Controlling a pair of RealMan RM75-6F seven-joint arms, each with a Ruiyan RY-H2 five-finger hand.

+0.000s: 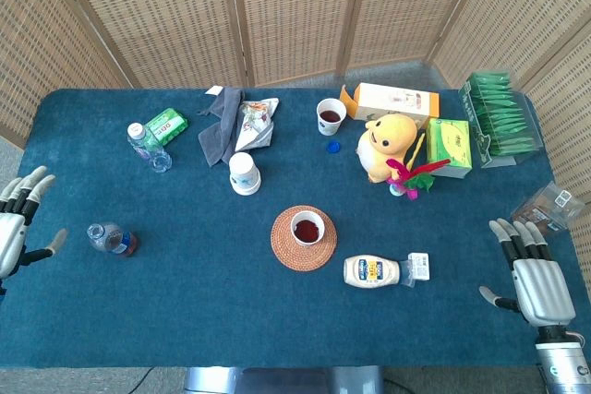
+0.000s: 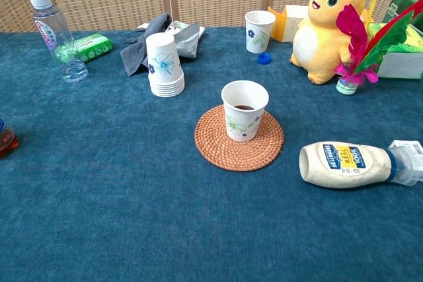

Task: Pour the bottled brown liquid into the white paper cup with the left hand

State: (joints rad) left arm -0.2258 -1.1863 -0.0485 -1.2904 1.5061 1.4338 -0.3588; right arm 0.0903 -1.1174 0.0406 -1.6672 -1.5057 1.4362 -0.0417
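A small clear bottle [image 1: 112,239] with a little brown liquid at its base stands upright at the left of the blue table; its bottom edge shows at the chest view's left border [image 2: 5,140]. A white paper cup [image 1: 307,226] holding brown liquid sits on a round woven coaster [image 1: 286,251], also seen in the chest view [image 2: 244,110]. My left hand [image 1: 17,223] is at the table's left edge, fingers spread, apart from the bottle and holding nothing. My right hand [image 1: 534,272] rests open at the right edge.
A stack of paper cups [image 1: 244,173], a water bottle [image 1: 146,145], a grey cloth [image 1: 220,124], a second filled cup [image 1: 330,115] with a blue cap [image 1: 333,146], a yellow plush toy [image 1: 390,143], boxes [image 1: 397,100] and a lying mayonnaise bottle [image 1: 374,271] are spread about.
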